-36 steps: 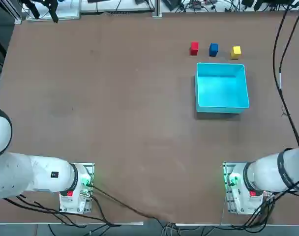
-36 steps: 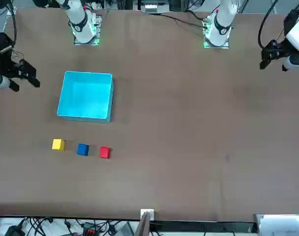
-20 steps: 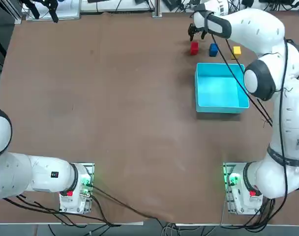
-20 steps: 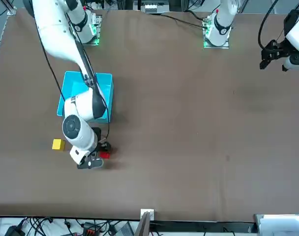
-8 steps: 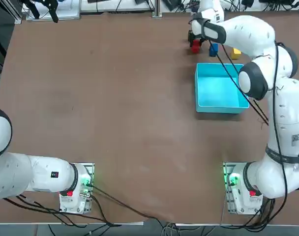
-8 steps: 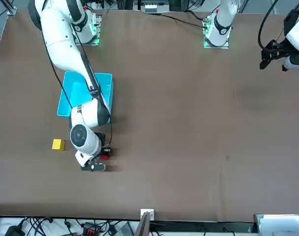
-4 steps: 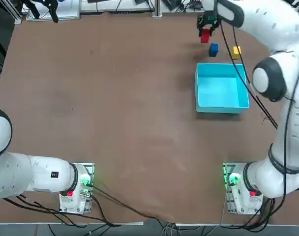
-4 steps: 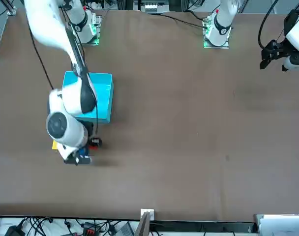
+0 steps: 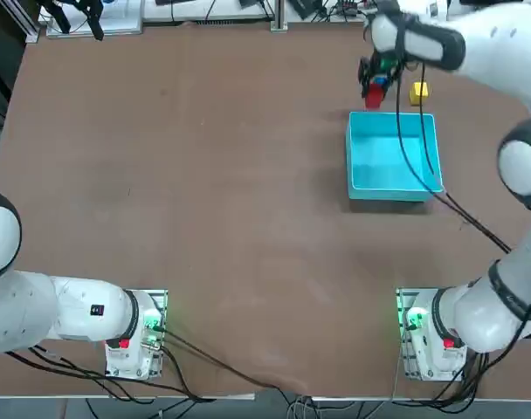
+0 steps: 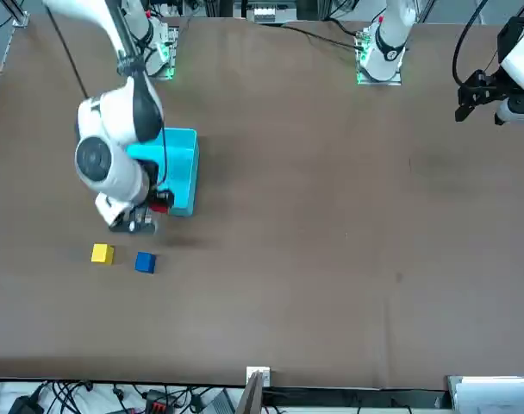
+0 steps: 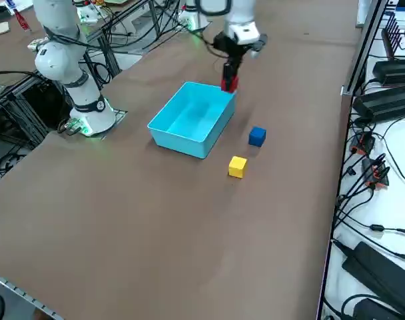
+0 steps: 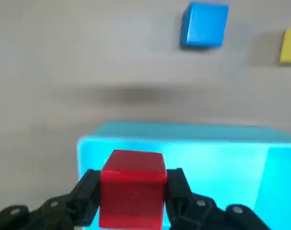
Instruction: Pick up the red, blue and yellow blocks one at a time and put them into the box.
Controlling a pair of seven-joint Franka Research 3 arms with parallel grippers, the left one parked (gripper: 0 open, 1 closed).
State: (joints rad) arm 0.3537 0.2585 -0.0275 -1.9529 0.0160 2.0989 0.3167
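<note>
My right gripper is shut on the red block, its fingers pressing the cube's two sides. It holds the block in the air over the far left corner of the cyan box, as the top view shows the red block. In the right side view the red block hangs just above the box rim. On the table beyond the box lie the blue block and the yellow block, side by side.
Brown tabletop stretches wide to the robot's left of the box. The right arm's cable hangs across the box. Cables and equipment line the table's far edge.
The gripper closed on the red block, lifted it from the row, and has now carried it toward the robot, to above the box's far rim. Blue and yellow blocks stayed put.
</note>
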